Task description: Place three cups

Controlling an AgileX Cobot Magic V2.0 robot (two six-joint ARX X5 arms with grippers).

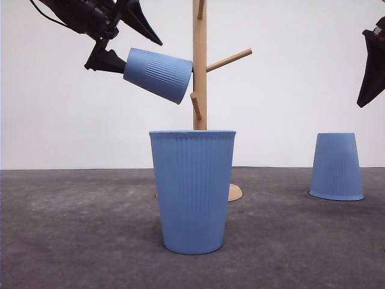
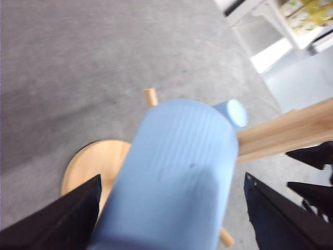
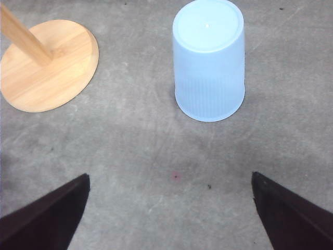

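Note:
A blue ribbed cup (image 1: 157,73) hangs tilted high at the wooden rack's post (image 1: 199,66), mouth against the post. My left gripper (image 1: 142,54) is open around its base end, the upper finger clear above it. In the left wrist view the cup (image 2: 171,172) lies between the spread fingers (image 2: 57,219). A second cup (image 1: 192,189) stands upright at the front centre. A third cup (image 1: 335,165) stands upside down at the right, and the right wrist view has it (image 3: 209,62) below my right gripper (image 3: 170,176), which is open and holds nothing. That gripper (image 1: 370,72) hangs high at the right edge.
The rack's round wooden base (image 3: 47,65) rests on the grey table (image 1: 72,229) behind the upright cup. Bare pegs (image 1: 228,59) stick out from the post. Beyond the table edge stands white furniture (image 2: 260,21).

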